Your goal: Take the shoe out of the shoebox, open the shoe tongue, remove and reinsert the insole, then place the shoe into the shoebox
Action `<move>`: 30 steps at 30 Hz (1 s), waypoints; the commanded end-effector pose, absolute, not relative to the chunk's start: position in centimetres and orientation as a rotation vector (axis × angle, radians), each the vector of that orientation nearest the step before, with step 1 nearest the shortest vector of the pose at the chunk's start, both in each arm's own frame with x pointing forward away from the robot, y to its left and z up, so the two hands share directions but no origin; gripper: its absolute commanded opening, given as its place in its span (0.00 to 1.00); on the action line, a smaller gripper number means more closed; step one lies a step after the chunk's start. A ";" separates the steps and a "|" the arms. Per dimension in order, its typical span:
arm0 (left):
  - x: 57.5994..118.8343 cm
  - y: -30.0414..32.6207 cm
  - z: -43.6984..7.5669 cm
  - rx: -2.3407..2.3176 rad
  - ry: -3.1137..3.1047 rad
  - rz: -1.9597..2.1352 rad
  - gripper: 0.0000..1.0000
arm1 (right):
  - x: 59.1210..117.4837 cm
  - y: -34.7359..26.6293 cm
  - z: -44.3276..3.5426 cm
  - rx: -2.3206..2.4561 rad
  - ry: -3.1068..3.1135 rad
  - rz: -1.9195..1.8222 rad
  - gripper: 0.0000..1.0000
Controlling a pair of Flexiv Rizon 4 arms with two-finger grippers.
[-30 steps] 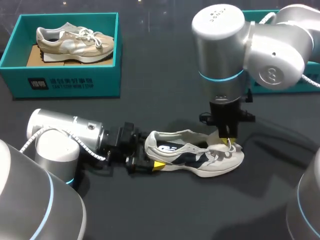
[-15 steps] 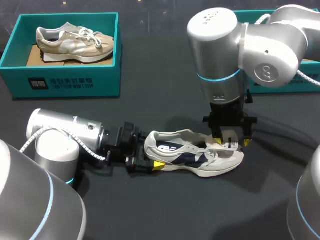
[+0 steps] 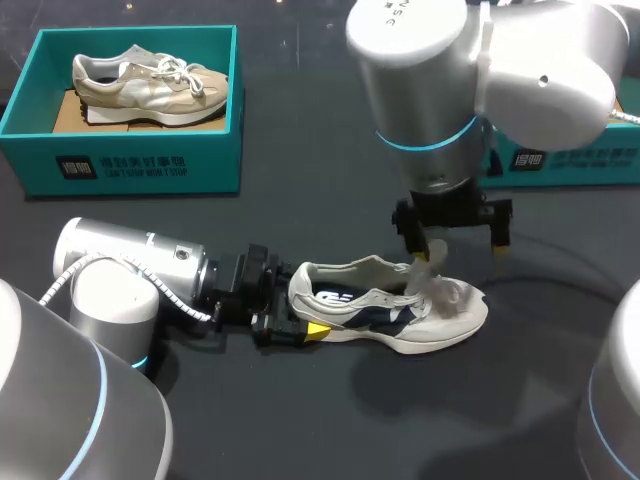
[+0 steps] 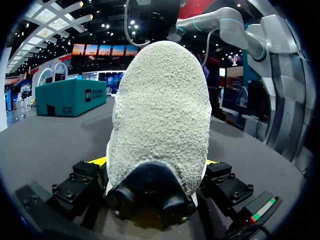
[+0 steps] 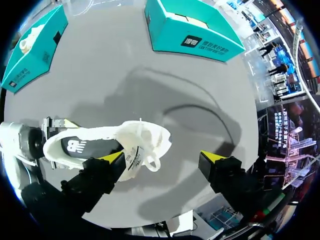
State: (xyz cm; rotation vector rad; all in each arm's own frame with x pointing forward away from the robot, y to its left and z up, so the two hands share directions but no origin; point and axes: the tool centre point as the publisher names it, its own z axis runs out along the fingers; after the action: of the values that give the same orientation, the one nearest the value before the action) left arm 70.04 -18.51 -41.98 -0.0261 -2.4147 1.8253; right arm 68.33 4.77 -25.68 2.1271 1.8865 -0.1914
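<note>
— Two shoes?
— Yes. Beige shoe (image 3: 150, 82) sits in the far left box (image 3: 130, 165). White shoe (image 3: 385, 315) lies on the table (image 3: 330, 420), left gripper (image 3: 300, 316) clamping its heel, right gripper (image 3: 458, 248) spread wide above its laces.

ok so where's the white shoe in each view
Head: the shoe lies on the table, near the middle, with its heel in the left gripper.
Left wrist: the shoe stands straight ahead, heel between the fingers.
Right wrist: the shoe lies under the right gripper, beside one finger.
Shared landmark: the left gripper at the heel, seen in all three views.
</note>
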 end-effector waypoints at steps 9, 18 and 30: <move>70.3 -18.3 -42.2 -0.028 -2.416 1.822 0.00 | 68.7 9.2 -21.0 1.722 2.240 -0.086 0.13; 70.3 -18.3 -42.2 -0.028 -2.416 1.822 0.00 | 67.9 13.4 -20.1 1.158 2.651 -0.025 0.00; 70.3 -18.3 -42.2 -0.028 -2.416 1.822 0.00 | 67.9 13.4 -20.1 1.158 2.651 -0.025 0.00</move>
State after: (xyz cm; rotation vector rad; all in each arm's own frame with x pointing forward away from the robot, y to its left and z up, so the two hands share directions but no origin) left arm 70.04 -18.51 -41.98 -0.0262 -2.4146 1.8254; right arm 67.83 13.73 -19.89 1.1557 2.6455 -0.0367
